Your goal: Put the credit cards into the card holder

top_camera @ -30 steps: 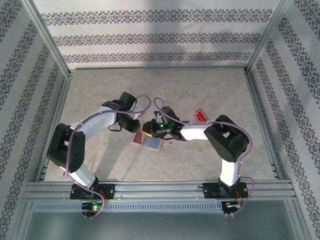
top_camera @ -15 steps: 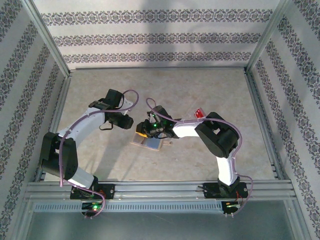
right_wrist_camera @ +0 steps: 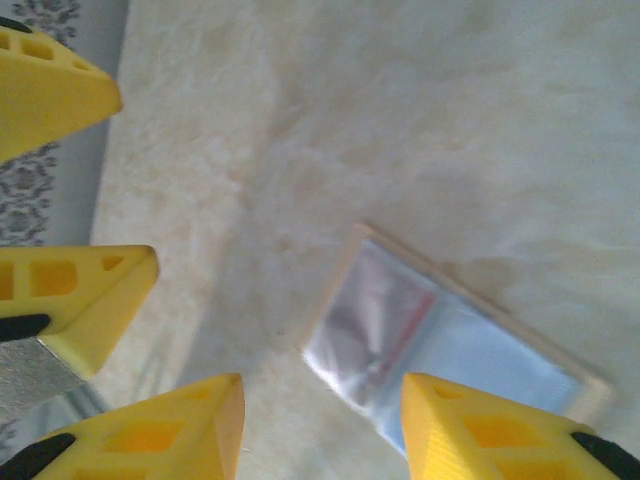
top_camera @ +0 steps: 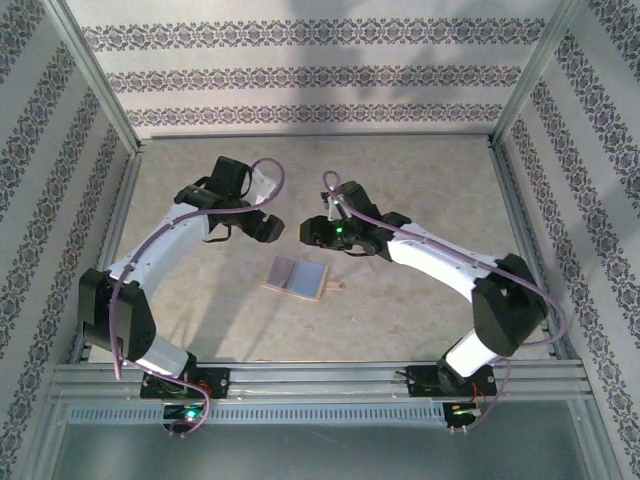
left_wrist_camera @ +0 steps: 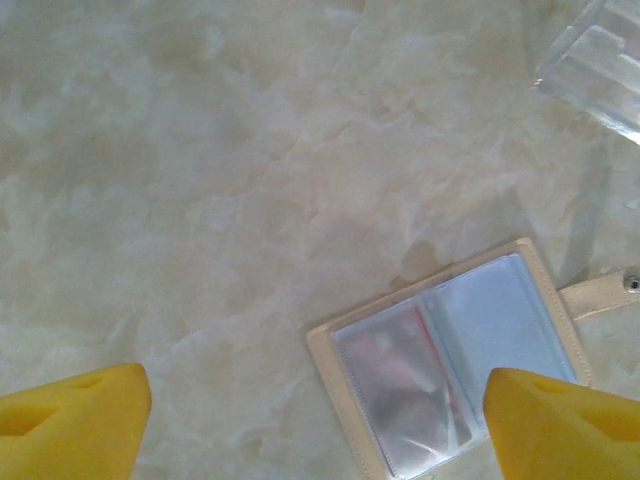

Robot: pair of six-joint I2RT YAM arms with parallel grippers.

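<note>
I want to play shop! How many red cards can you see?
1. The card sits in a clear pocket of the open wallet. More may be hidden.

Card holder [left_wrist_camera: 500, 320] cut by bottom edge, red card [left_wrist_camera: 395, 365] blurred inside its sleeve, clear piece [left_wrist_camera: 600, 60] cropped.

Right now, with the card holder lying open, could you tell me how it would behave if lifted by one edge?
The card holder lies thin and flat, so it is probably light and would likely slide on the smooth table when pushed. Lifted by one edge, it may fold at its middle crease. Its glossy clear sleeves look slippery.
</note>
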